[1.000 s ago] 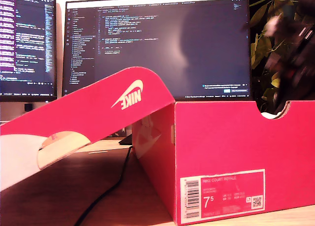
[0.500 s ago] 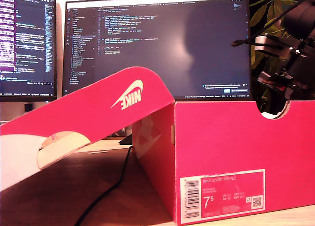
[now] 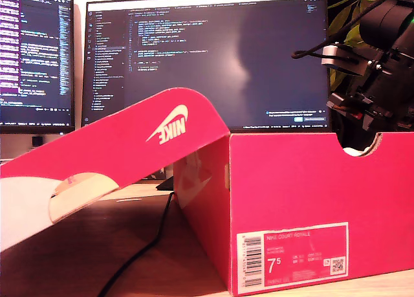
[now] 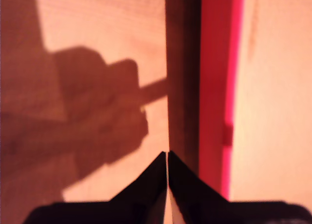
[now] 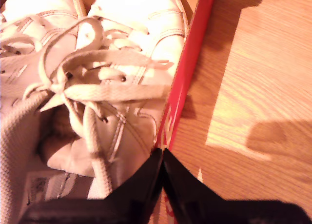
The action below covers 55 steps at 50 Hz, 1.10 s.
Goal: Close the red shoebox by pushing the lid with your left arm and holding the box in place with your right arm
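The red shoebox [image 3: 304, 187] stands on the wooden table at the exterior view's right. Its lid [image 3: 129, 142] hangs open, sloping down toward that view's left. White laced shoes [image 5: 112, 63] lie inside. My second gripper [image 5: 162, 151] is shut, its tips right over the box's red side wall [image 5: 187, 68]. The second arm [image 3: 375, 70] hovers above the box's far right end in the exterior view, with its fingertips hidden there. My first gripper [image 4: 167, 155] is shut and empty above the table, beside a red edge [image 4: 217, 87] with a pale surface past it.
Two lit monitors [image 3: 207, 57] [image 3: 35, 57] stand behind the box. A black cable [image 3: 145, 245] runs across the table [image 3: 97, 245] under the lid. A plant [image 3: 346, 25] sits behind the arm. The first arm does not show in the exterior view.
The second arm swung in as a blur at the exterior view's right, then steadied and shifted slightly left above the box end. Box and lid have not moved.
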Motion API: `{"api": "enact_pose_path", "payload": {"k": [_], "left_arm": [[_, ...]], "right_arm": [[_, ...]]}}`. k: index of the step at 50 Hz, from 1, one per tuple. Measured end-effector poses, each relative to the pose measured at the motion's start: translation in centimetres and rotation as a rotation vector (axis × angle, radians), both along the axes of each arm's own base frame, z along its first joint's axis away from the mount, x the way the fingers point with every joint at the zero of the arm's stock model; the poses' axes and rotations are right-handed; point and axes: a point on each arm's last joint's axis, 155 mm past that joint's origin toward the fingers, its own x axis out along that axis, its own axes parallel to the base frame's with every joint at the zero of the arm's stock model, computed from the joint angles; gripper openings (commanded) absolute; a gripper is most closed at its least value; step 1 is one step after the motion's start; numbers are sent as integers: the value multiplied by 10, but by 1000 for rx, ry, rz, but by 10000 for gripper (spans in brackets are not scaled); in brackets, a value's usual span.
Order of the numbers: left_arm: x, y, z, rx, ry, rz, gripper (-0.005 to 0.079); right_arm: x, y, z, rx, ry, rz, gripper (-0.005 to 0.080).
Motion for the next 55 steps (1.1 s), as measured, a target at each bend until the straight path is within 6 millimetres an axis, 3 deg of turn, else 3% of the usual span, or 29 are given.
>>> {"api": "enact_pose_path", "payload": {"k": [18,27,44,55], "left_arm": [[32,-11,13,-53,-126,21,-19],[35,-17,10,-98,-111,25,-19],[35,-27,23,-187,-113,25,-19],[36,-26,55,-197,-200,31,-19]], "right_arm": [[2,-3,0,-16,-6,-11,-12],[2,-3,0,-16,-7,-10,-12],[2,-6,-1,-30,-6,-20,-12],[1,-3,-2,-45,-8,-13,-12]]}}
